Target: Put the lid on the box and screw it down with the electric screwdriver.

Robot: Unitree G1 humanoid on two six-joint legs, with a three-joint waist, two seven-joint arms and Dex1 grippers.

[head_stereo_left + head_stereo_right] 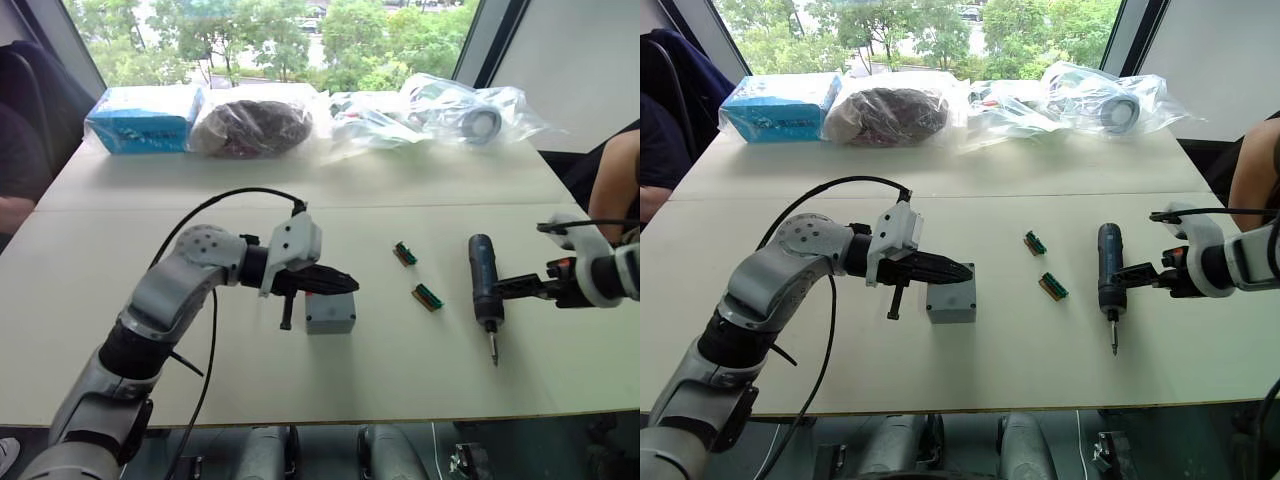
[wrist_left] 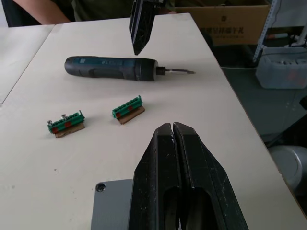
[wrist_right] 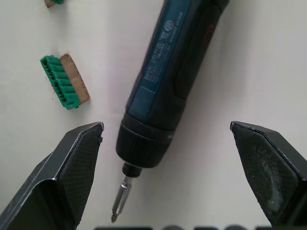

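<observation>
The grey box [image 1: 330, 316] stands near the middle of the table. A flat grey lid [image 2: 109, 207] with a corner screw hole lies on top of it. My left gripper [image 2: 171, 127] is shut, its fingers stretched just over the lid; contact cannot be told. The dark blue electric screwdriver [image 1: 484, 281] lies on the table to the right, bit pointing to the front edge. My right gripper [image 3: 166, 127] is open beside it, one finger [image 3: 76, 158] on each side of its front end and apart from it.
Two green connector strips [image 1: 405, 253] [image 1: 428, 296] lie between box and screwdriver. A blue carton [image 1: 143, 118] and several plastic bags [image 1: 470, 110] line the table's far edge. A person's arm [image 1: 612, 185] shows at the right.
</observation>
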